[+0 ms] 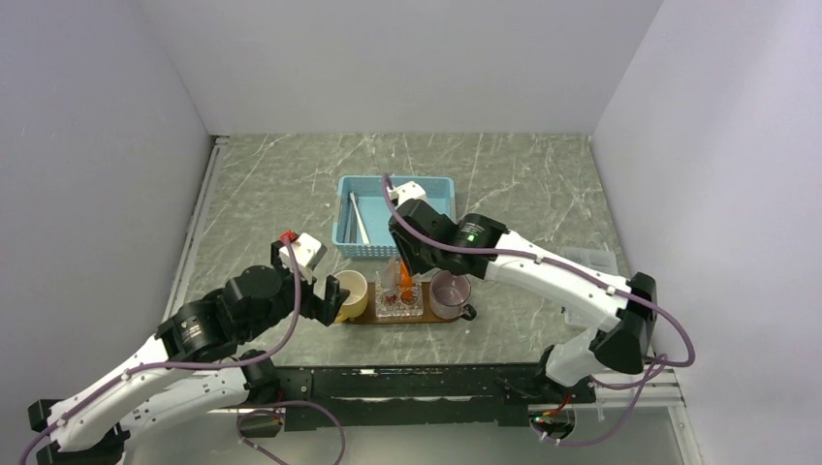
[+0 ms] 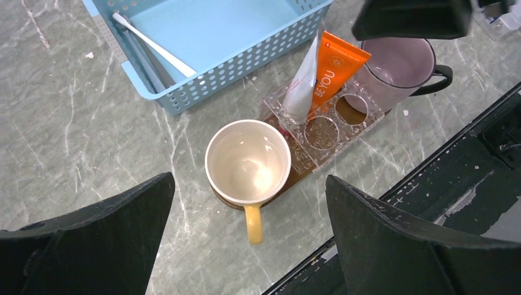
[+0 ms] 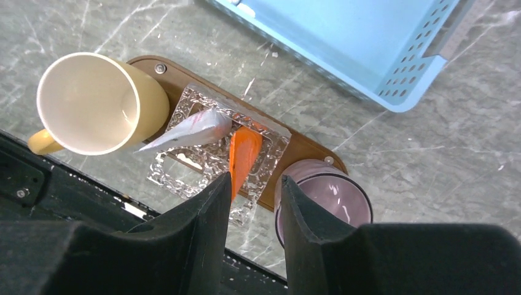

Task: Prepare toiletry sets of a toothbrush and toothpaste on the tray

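The dark-brown tray (image 1: 368, 317) lies near the table's front edge; it also shows in the right wrist view (image 3: 307, 147). On it a clear holder (image 2: 322, 132) carries the orange toothpaste (image 2: 329, 74), standing upright, and a white tube (image 2: 302, 86) leaning beside it. A thin white toothbrush and a thin dark-grey stick lie in the blue basket (image 1: 436, 189); the toothbrush (image 2: 153, 46) is plain in the left wrist view. My right gripper (image 3: 255, 179) is just above the toothpaste (image 3: 244, 150), its jaws slightly apart with nothing between them. My left gripper (image 2: 249, 181) is wide open above the yellow mug.
A yellow mug (image 2: 247, 161) stands on the tray's left end and a purple mug (image 2: 396, 67) on its right end. The basket stands just behind the tray. The black table-edge rail (image 2: 467, 178) runs close in front.
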Action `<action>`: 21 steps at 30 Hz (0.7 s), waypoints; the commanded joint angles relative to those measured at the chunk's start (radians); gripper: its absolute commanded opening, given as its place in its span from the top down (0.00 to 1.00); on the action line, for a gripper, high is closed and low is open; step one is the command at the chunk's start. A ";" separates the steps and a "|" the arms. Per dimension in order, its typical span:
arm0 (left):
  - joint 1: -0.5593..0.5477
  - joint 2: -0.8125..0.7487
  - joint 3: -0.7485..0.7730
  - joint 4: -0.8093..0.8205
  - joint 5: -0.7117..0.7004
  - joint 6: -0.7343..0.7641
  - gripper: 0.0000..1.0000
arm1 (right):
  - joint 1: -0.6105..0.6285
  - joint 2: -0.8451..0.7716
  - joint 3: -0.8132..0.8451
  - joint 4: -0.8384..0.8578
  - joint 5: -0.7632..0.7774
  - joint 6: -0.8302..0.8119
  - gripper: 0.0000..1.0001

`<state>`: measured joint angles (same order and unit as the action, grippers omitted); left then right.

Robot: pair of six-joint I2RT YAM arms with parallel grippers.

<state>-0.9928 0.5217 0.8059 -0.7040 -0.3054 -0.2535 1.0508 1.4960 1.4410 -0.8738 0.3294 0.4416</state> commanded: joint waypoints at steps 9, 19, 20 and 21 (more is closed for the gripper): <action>0.051 0.305 0.306 -0.027 -0.078 0.020 0.01 | 0.001 -0.200 -0.018 -0.004 0.105 0.004 0.59; 0.343 0.613 0.488 0.026 0.171 0.000 0.02 | 0.001 -0.321 -0.180 0.106 0.034 0.031 0.59; 0.360 0.646 0.506 0.025 0.190 -0.009 0.03 | 0.001 -0.327 -0.190 0.113 0.025 0.029 0.59; 0.374 0.683 0.523 0.028 0.203 -0.017 0.03 | 0.002 -0.332 -0.197 0.115 0.016 0.029 0.59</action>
<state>-0.6773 1.1065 1.2488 -0.7116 -0.2153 -0.2493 1.0504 1.2049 1.2690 -0.8295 0.3790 0.4572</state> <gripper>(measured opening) 0.980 0.411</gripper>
